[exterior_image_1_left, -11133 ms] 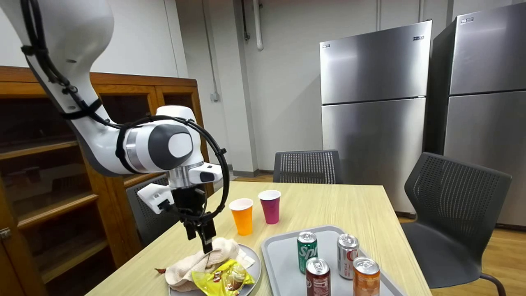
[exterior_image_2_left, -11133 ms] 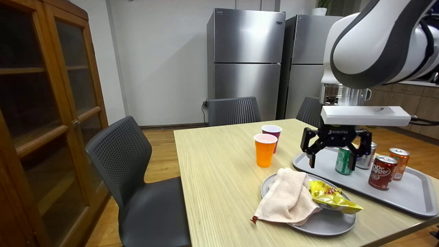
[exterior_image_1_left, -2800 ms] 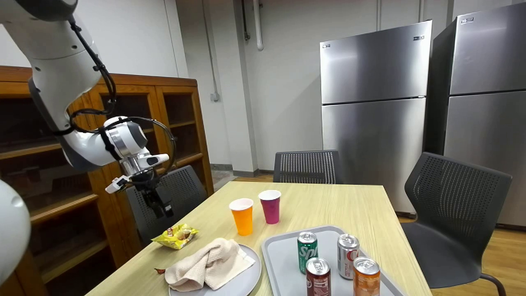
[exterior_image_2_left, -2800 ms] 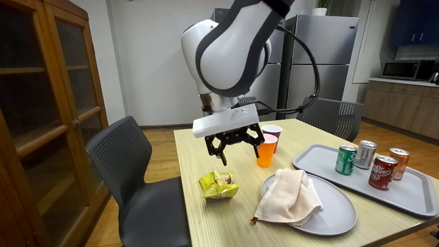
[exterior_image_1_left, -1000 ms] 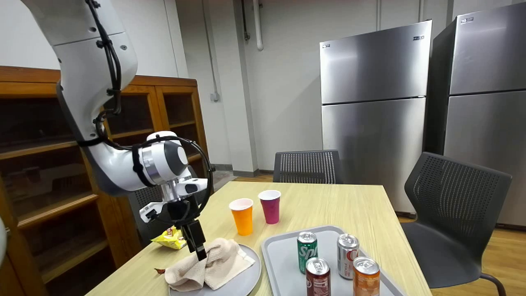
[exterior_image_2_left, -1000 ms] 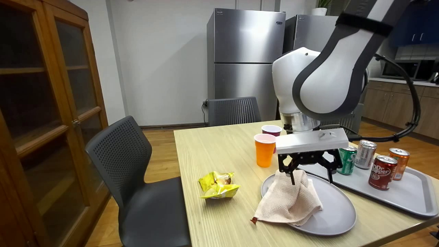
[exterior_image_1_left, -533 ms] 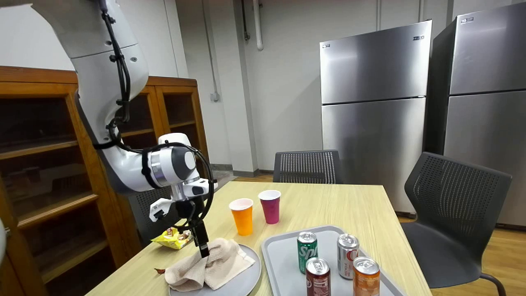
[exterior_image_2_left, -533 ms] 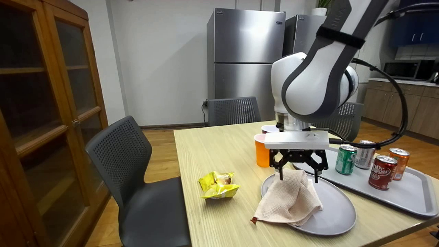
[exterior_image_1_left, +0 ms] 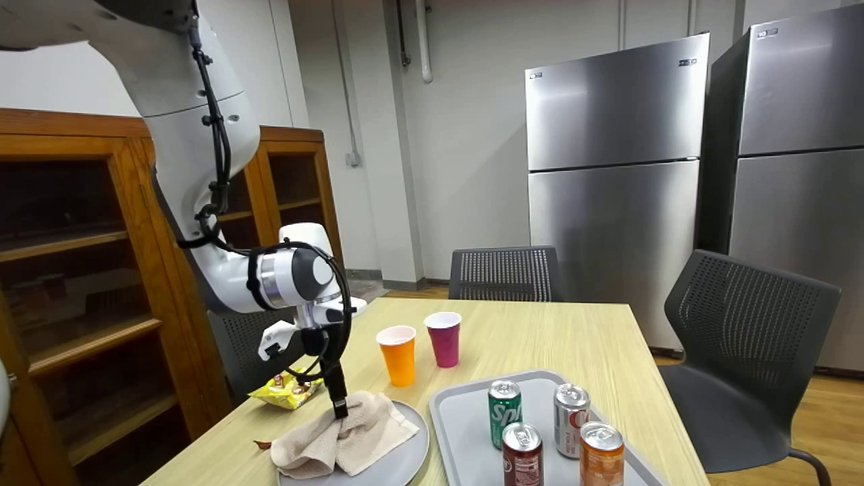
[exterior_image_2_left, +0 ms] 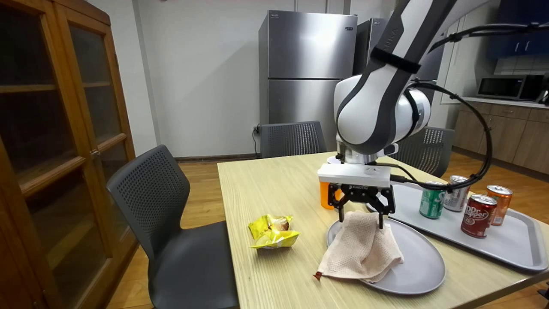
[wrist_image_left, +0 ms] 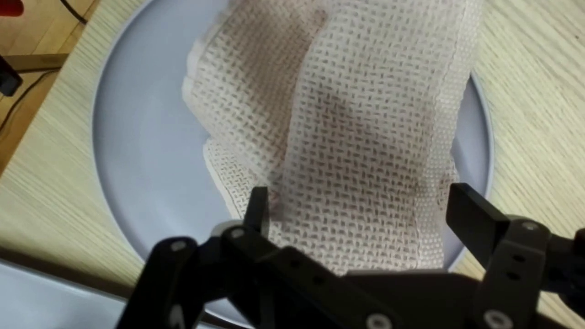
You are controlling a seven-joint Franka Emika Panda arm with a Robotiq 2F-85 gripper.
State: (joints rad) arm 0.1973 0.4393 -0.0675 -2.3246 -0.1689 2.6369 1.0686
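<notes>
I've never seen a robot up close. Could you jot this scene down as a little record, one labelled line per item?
Gripper: open, astride a fold of the towel; whether it touches, I can't tell
Towel: crumpled on the plate, partly past its rim
Bag: yellow, on the table, apart from the plate
Also on the table: orange cup, purple cup
On the tray: green can, silver can, dark red can, orange can, all upright

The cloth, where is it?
In an exterior view, the cloth lies over the left side of the gray plate, by the open jaws and right of the yellow bag.
</notes>
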